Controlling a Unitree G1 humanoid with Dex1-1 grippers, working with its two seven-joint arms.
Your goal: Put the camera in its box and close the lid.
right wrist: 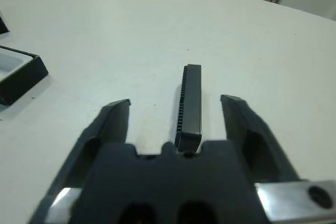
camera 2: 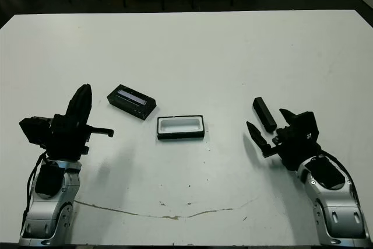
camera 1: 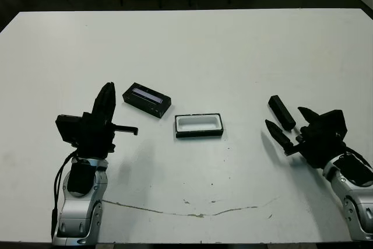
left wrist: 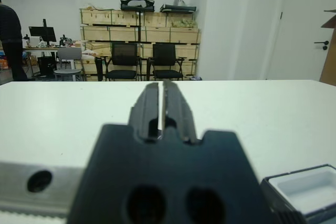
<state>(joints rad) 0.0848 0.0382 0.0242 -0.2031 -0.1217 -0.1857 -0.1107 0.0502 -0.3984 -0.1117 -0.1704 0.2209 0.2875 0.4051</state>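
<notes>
Camera lies flat on the tabletop toward its right edge, not gripped. Right end effector is open, fingers straddling the near end of the camera with bare tabletop showing either side in the wrist view. Box sits open, white lining up, near the tabletop middle, well apart from the camera. Lid lies just beyond the box on its left, strip facing up, angled. Left end effector is closed on nothing and raised, near the lid but clear of it.

Risks from here, as judgement: camera is slim and lies low, so fingers closing too high could slip over it or skate it away. The grab is at one end, so the far end may droop and catch the box rim on insertion. Box is light and unrestrained; a bump could shove it into the lid.
</notes>
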